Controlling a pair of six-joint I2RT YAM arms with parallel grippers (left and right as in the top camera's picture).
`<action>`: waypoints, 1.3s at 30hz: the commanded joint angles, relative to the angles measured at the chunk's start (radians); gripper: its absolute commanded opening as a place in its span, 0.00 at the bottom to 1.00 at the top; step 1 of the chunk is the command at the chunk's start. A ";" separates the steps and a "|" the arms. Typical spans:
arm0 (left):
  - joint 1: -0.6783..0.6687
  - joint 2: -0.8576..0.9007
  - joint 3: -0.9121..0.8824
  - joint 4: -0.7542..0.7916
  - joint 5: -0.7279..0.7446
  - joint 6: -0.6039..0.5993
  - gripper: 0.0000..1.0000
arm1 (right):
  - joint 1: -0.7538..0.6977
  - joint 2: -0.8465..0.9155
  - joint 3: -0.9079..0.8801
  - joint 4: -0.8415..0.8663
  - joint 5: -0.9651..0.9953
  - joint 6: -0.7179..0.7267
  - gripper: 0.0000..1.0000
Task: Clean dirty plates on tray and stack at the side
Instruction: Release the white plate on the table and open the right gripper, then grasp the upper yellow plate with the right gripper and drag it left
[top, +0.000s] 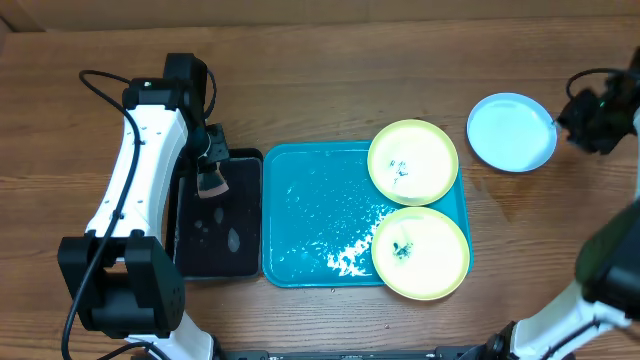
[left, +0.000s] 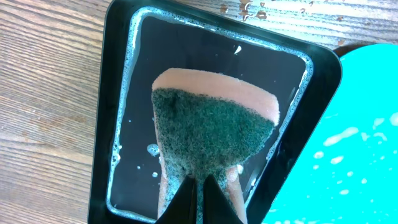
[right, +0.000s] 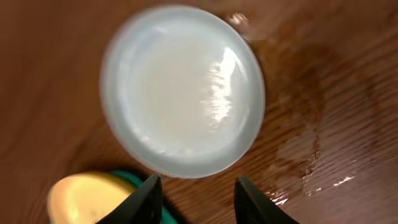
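The big blue tray (top: 310, 220) lies in the middle of the table, wet and foamy. Two yellow-green plates sit at the tray's right end, one at the far corner (top: 413, 162) and one at the near corner (top: 420, 253). Both have dark smudges. The pale blue plate (top: 511, 131) lies off the tray, on the wood to its right, and looks clean. A black tray (top: 215, 250) sits just beside the tray's left edge.

The left gripper (left: 199, 186) hangs over the black tray, pinching a green and pink sponge (left: 211, 130). The right gripper (right: 198, 186) hangs just right of the pale blue plate with its fingers partly open and nothing in them.

I think the sponge must go right, across the whole tray, to reach the dirty plates. The right gripper is much nearer to them.
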 joint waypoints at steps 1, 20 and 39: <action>-0.002 -0.023 -0.002 0.000 0.010 0.023 0.04 | 0.060 -0.153 0.038 -0.017 0.002 -0.069 0.53; -0.030 -0.023 -0.002 0.013 0.010 0.039 0.04 | 0.229 -0.079 -0.258 0.100 -0.205 -0.259 0.68; -0.051 -0.023 -0.002 0.003 0.008 0.041 0.04 | 0.370 0.079 -0.389 0.322 -0.106 -0.112 0.59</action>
